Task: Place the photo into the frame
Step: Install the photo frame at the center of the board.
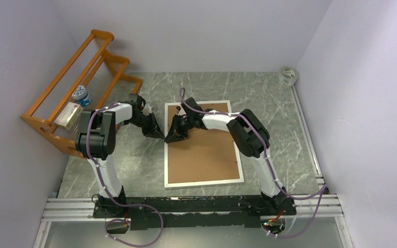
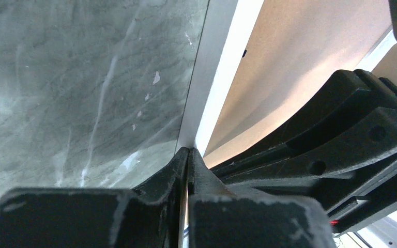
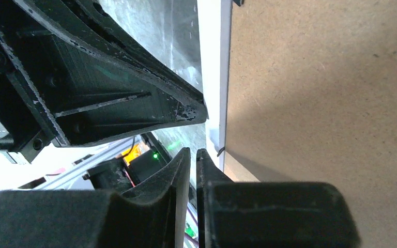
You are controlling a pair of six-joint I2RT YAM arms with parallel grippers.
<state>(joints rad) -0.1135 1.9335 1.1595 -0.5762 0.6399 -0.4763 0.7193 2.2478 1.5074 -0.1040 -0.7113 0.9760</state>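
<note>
Left pincer (image 1: 161, 136) and right pincer (image 1: 170, 138), both closed, meet at the frame (image 1: 204, 182).

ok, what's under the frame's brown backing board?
Hidden: the brown backing board fills the white frame, covering whatever lies beneath. The frame rests back-up on the grey marble tabletop.

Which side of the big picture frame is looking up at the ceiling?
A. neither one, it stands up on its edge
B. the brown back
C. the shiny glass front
B: from above, the frame lies flat on the table with its plain brown back board facing up and a white rim around it.
</note>
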